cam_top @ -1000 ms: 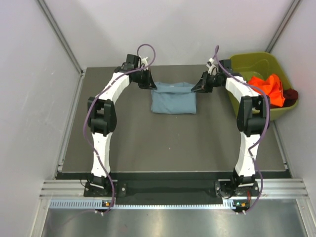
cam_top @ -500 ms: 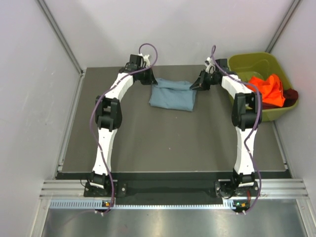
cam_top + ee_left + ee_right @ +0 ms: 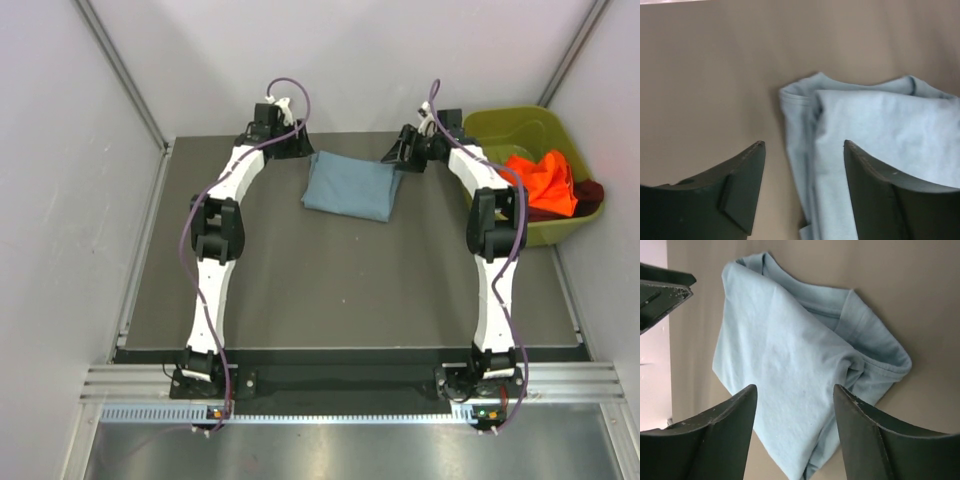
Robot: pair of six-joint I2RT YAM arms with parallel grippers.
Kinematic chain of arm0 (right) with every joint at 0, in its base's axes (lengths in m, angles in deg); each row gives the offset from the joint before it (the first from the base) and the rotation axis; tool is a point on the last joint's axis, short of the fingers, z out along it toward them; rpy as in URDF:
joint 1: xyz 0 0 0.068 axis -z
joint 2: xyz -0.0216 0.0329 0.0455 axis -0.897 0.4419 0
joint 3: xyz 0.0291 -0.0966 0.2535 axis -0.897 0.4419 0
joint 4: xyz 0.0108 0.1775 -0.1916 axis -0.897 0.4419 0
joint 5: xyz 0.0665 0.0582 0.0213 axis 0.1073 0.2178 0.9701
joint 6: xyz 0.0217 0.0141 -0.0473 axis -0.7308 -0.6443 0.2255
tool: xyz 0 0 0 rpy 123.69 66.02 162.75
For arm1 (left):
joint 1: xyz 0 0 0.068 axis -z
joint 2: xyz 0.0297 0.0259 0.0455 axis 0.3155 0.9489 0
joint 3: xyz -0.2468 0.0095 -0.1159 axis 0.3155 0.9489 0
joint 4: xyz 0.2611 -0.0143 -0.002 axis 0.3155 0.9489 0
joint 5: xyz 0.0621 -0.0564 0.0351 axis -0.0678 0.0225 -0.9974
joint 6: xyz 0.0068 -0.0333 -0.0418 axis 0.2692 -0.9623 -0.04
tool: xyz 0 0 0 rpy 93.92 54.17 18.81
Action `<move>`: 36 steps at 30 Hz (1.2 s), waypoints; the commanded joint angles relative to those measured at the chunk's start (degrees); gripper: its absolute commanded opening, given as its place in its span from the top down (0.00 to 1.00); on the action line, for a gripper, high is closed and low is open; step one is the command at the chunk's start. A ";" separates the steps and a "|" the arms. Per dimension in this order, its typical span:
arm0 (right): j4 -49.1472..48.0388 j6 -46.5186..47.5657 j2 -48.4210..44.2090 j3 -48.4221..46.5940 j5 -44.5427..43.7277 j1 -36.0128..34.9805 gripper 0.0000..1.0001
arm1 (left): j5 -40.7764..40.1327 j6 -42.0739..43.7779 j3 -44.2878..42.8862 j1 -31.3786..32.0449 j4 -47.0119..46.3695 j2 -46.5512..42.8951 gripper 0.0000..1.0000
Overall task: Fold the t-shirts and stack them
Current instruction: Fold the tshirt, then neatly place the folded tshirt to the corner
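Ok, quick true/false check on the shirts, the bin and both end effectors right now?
The blue-grey t-shirt lies folded on the table. True.
The left end effector is shut on that shirt. False: it is open, holding nothing.
The orange t-shirt is in the olive-green bin. True.
The maroon t-shirt is stacked on the blue-grey one. False: it is in the bin beside the orange one.
The right end effector is open. True.

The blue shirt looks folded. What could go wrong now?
1. The left pincer and right pincer hang open close to the blue shirt; a finger might snag the cloth and spoil the fold.
2. The fold looks loose at one corner, so it could slump.
3. The orange shirt lies bunched against the maroon shirt in the bin; grabbing one might drag both.
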 commanded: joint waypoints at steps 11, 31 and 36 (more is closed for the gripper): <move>-4.67 -1.43 -11.24 8.36 2.98 -4.30 0.36 | 8.97 -2.22 14.44 -5.11 4.63 -12.12 0.32; -2.21 0.50 -5.00 11.28 1.66 -5.44 0.34 | 22.43 -8.82 10.94 -4.94 -3.46 2.29 0.32; -2.04 1.12 -5.09 12.50 1.40 -5.44 0.33 | 23.57 -10.22 8.48 -3.36 -5.92 5.90 0.32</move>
